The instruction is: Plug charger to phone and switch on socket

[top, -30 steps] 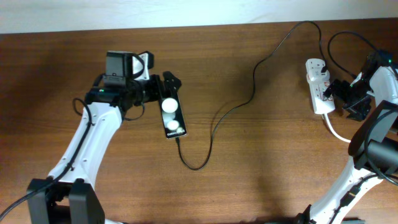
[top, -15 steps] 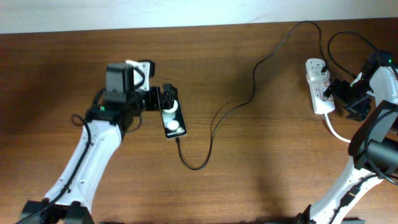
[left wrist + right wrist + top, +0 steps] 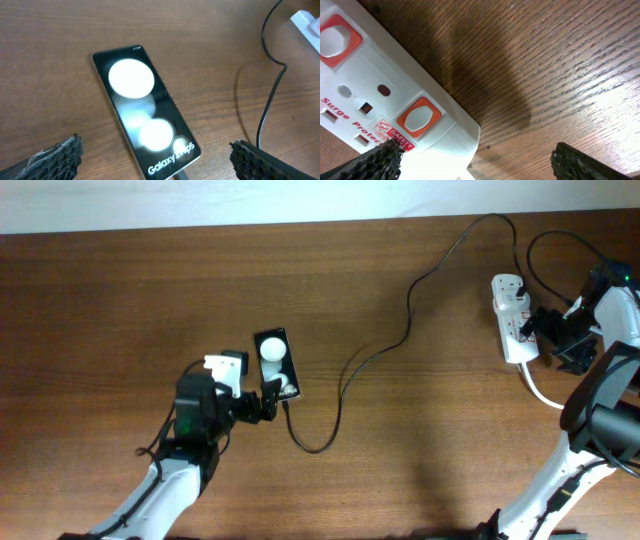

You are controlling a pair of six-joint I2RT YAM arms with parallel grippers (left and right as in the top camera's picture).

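Observation:
The phone [image 3: 274,360] lies flat on the wooden table, screen up with two white spots; the left wrist view shows it [image 3: 142,115] with "Galaxy" text. The charger cable [image 3: 405,320] has its connector in the phone's near end, loops and runs back right to the socket [image 3: 515,330]; it also shows in the left wrist view [image 3: 272,95]. My left gripper [image 3: 263,402] is open just in front of the phone's near end, fingers wide apart [image 3: 157,150]. My right gripper [image 3: 545,330] is open beside the socket; its left finger lies over the strip's end [image 3: 475,152].
The socket [image 3: 380,75] shows two orange switches [image 3: 418,118] and red print. Its thick white cord [image 3: 540,392] leaves the near end toward the right arm. Another black cable loops at the far right edge [image 3: 560,240].
My left gripper has drawn back from the phone toward the table's front. The phone stays in place. The right arm has not moved.

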